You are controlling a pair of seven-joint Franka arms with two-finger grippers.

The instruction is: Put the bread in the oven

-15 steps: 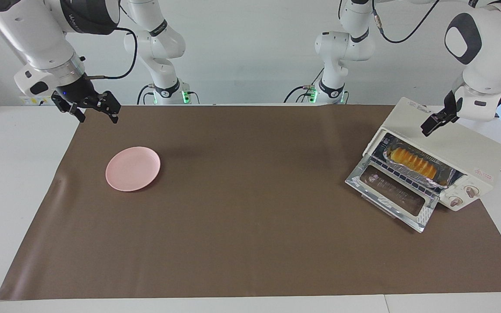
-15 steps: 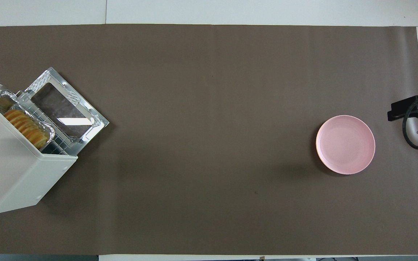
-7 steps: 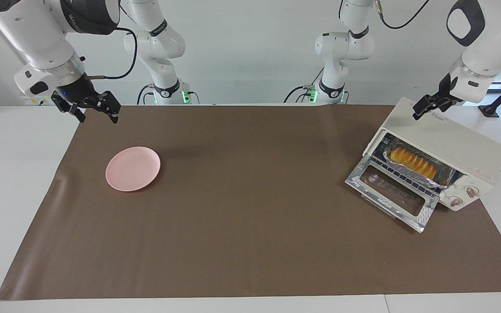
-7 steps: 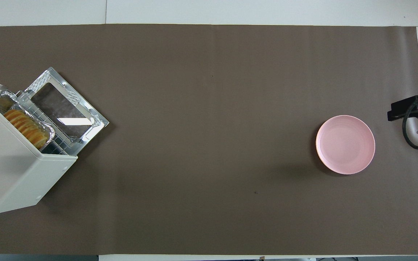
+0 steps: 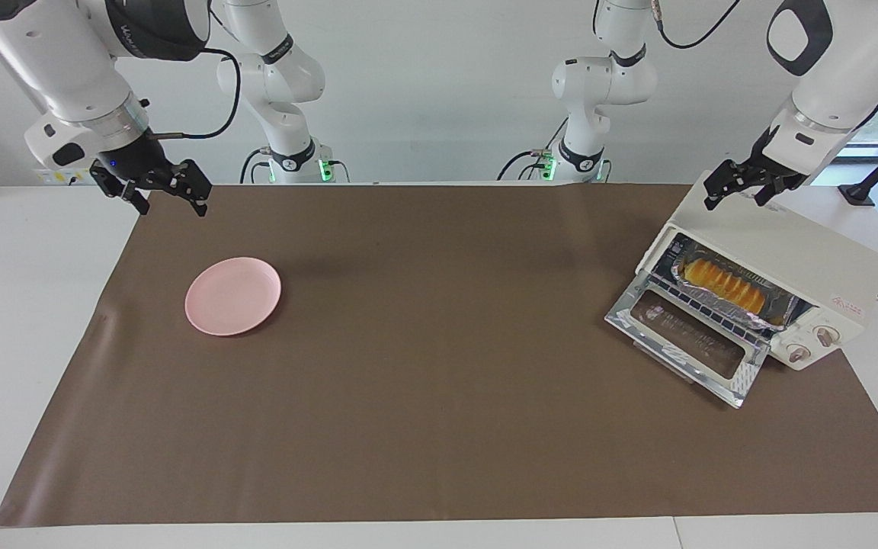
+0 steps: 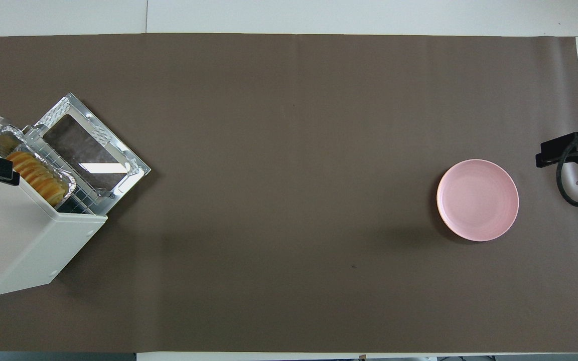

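You see the bread lying in its foil tray inside the oven, long axis along the open door. Left hand hovers released over the oven's top; right hand waits, spread, empty.

I see both views bright and sharp under even light from above, with soft shadows on the desk beside the pink plate and a white glare strip on the oven door glass.
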